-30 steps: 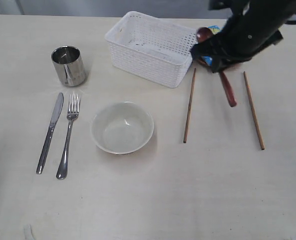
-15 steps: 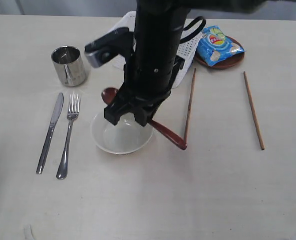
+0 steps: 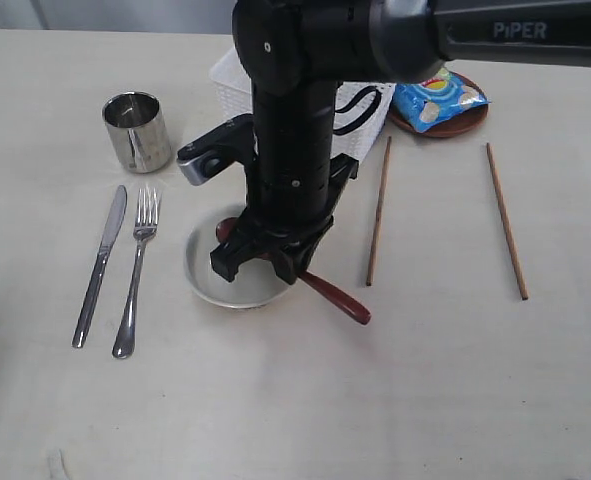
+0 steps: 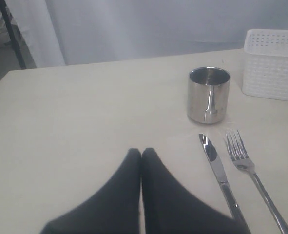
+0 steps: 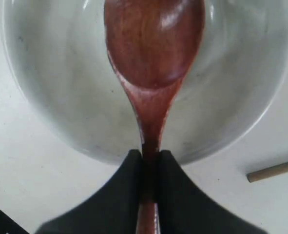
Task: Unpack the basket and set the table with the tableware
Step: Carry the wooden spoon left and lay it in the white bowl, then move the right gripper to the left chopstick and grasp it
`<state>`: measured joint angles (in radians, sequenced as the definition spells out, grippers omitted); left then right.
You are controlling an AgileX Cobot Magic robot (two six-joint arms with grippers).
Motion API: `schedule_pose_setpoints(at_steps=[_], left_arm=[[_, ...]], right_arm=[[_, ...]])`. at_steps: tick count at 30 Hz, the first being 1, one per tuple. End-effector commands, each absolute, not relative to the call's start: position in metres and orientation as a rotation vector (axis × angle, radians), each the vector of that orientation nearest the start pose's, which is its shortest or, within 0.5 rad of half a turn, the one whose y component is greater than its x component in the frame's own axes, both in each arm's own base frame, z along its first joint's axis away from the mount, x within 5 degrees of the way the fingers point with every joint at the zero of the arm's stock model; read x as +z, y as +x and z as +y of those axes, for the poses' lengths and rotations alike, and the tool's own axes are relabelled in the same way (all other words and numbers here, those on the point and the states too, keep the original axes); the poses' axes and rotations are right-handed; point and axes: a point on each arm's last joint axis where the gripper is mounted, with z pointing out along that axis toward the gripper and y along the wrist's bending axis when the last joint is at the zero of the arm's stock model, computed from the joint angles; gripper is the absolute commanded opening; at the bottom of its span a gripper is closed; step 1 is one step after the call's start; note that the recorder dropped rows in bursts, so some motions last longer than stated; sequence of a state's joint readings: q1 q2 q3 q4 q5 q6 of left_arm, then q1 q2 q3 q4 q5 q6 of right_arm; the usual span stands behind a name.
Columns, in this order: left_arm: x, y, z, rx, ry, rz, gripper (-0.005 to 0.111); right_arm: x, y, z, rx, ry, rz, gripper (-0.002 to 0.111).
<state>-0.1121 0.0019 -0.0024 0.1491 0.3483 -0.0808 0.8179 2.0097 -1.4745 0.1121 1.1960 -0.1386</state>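
My right gripper [image 3: 271,256] reaches across the middle and is shut on the handle of the dark red spoon [image 3: 337,298]. In the right wrist view the gripper [image 5: 150,153] pinches the neck of the spoon [image 5: 153,44], whose head hangs inside the pale bowl [image 5: 51,97]. The bowl [image 3: 205,278] is half hidden under the arm. The white basket [image 3: 229,74] stands behind the arm, mostly covered. My left gripper [image 4: 141,152] is shut and empty above the table [image 4: 75,112], short of the knife [image 4: 217,168].
The steel cup [image 3: 136,130], knife [image 3: 100,265] and fork [image 3: 138,268] lie left of the bowl. Two chopsticks [image 3: 378,210] [image 3: 506,220] lie to the right. At the back right a brown plate [image 3: 457,128] carries a blue chip bag [image 3: 437,92].
The right arm swung the spoon from the back right, by the plate, across to the bowl. Over the last half second it lowered the spoon's head into the bowl.
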Motion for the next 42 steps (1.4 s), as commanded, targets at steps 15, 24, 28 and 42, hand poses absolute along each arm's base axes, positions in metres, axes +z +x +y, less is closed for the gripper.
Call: schedule_pose_setpoints(at_steps=[15, 24, 28, 42], left_arm=[[0.182, 0.054, -0.002, 0.003, 0.124, 1.823, 0.0], [0.182, 0.054, -0.002, 0.003, 0.124, 1.823, 0.0], [0.182, 0.054, -0.002, 0.003, 0.124, 1.823, 0.0], [0.182, 0.054, -0.002, 0.003, 0.124, 1.823, 0.0]], right_arm=[[0.236, 0.283, 0.3, 0.1, -1.339, 2.733, 0.048], [0.261, 0.342, 0.228, -0.115, -0.798, 2.804, 0.032], [0.25, 0.362, 0.196, -0.126, -0.508, 2.899, 0.017], [0.152, 0.345, 0.18, 0.062, -0.249, 2.917, 0.014]])
